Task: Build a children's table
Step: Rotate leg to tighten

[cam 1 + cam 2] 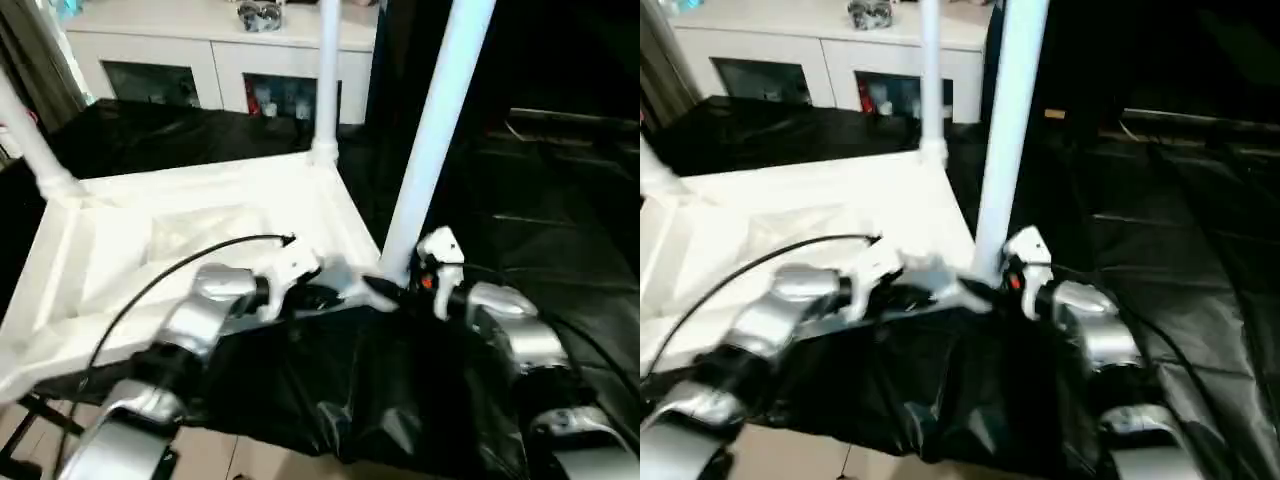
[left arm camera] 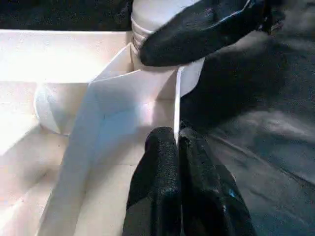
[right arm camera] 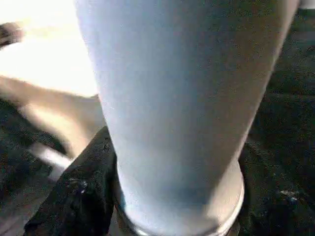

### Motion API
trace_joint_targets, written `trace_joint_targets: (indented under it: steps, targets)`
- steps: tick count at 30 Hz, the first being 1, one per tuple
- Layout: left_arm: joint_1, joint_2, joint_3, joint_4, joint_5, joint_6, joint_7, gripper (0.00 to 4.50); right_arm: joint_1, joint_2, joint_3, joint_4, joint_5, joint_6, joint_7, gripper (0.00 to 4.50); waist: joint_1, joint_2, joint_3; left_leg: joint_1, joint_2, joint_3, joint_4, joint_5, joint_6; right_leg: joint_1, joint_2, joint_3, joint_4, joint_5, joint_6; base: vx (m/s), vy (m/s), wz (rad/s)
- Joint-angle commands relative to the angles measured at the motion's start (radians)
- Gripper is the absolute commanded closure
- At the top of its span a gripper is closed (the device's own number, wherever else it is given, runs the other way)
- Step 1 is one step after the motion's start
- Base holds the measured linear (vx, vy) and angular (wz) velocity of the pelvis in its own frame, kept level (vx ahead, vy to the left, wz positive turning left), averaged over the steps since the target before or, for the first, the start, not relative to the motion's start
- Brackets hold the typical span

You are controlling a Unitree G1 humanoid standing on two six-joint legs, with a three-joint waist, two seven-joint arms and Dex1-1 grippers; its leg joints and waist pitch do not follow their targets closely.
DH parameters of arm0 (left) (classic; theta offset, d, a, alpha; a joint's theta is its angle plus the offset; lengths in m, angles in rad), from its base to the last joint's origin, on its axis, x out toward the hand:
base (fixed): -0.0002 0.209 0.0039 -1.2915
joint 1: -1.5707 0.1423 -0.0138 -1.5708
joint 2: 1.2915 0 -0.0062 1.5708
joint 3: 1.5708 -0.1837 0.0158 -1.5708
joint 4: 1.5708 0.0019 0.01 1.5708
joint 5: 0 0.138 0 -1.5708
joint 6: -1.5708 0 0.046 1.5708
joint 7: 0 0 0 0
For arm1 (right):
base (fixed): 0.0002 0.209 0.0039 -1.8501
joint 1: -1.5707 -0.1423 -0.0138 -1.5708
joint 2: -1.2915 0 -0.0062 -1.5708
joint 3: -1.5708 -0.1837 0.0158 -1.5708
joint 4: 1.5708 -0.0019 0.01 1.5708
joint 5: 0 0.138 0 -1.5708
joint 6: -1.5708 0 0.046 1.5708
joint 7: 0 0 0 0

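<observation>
The smooth white plastic tabletop (image 1: 200, 240) lay ribbed underside up on black sheeting (image 1: 560, 250). At its near corner socket a long tapered tube leg (image 1: 435, 130) stood upright, its base between the right gripper's (image 1: 400, 285) part-open rubbery fingers (image 3: 78, 196). The left gripper's (image 2: 177, 147) fingers pinched the tabletop's thin rim beside that socket.

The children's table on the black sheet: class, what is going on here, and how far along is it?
A humanoid robot is assembling it. The white tabletop lies underside up on the black sheet. Three legs stand in corner sockets: the far-left leg, the far leg and the near leg. The right tool closes around the near leg's base, while the left tool, shut, pinches the tabletop's rim beside that socket.
</observation>
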Motion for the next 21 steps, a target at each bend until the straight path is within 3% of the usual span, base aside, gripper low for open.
trace_joint_targets:
  steps: [1, 5, 8, 13, 18, 21]
  targets:
    - [-0.059, -0.087, -0.008, -0.005, 0.004, -0.001, 0.118, 4.50, -0.007, 0.120, 0.072, 0.055, -0.039, 0.003, -0.074, 1.79, -0.003, -0.005, -0.068, 0.014, 0.044, -0.026, -0.070, -0.232, 0.025, 0.045, -0.068, 0.054, -0.083, -0.334, -0.199, 0.000, 0.000, 0.00]
    - [-0.070, -0.111, -0.008, 0.022, 0.016, -0.003, 0.157, 4.50, -0.021, 0.158, 0.080, 0.081, -0.057, -0.027, -0.132, 1.79, -0.005, -0.004, -0.070, 0.011, 0.043, -0.025, -0.070, -0.223, 0.040, 0.047, -0.067, 0.053, -0.080, -0.298, -0.205, 0.000, 0.000, 0.00]
    - [-0.070, -0.109, -0.010, 0.033, 0.013, -0.018, 0.145, 4.50, -0.041, 0.168, 0.050, 0.098, -0.017, -0.027, -0.120, 1.10, -0.007, -0.004, -0.069, 0.011, 0.043, -0.024, -0.069, -0.228, 0.050, 0.048, -0.066, 0.053, -0.079, -0.282, -0.215, 0.000, 0.000, 0.00]
    - [-0.052, -0.086, -0.012, 0.014, 0.003, -0.034, 0.090, 4.50, -0.049, 0.139, 0.057, 0.094, -0.026, -0.035, -0.061, 0.77, -0.010, -0.005, -0.067, 0.010, 0.044, -0.025, -0.071, -0.253, 0.049, 0.048, -0.068, 0.053, -0.083, -0.316, -0.208, 0.000, 0.000, 0.00]
    - [0.002, -0.022, -0.021, -0.065, -0.042, -0.050, -0.059, 4.50, -0.029, 0.055, 0.102, 0.046, -0.011, -0.040, 0.148, 0.77, -0.010, -0.007, -0.072, 0.003, 0.045, -0.023, -0.066, -0.204, 0.081, 0.056, -0.067, 0.054, -0.069, -0.215, -0.239, 0.000, 0.000, 0.00]
    - [0.030, 0.019, -0.029, -0.108, -0.063, -0.053, -0.139, 4.50, -0.007, 0.008, 0.129, 0.006, 0.002, -0.031, 0.278, 0.77, -0.006, -0.006, -0.069, 0.005, 0.048, -0.021, -0.065, -0.195, 0.095, 0.056, -0.067, 0.053, -0.069, -0.219, -0.250, 0.000, 0.000, 0.00]
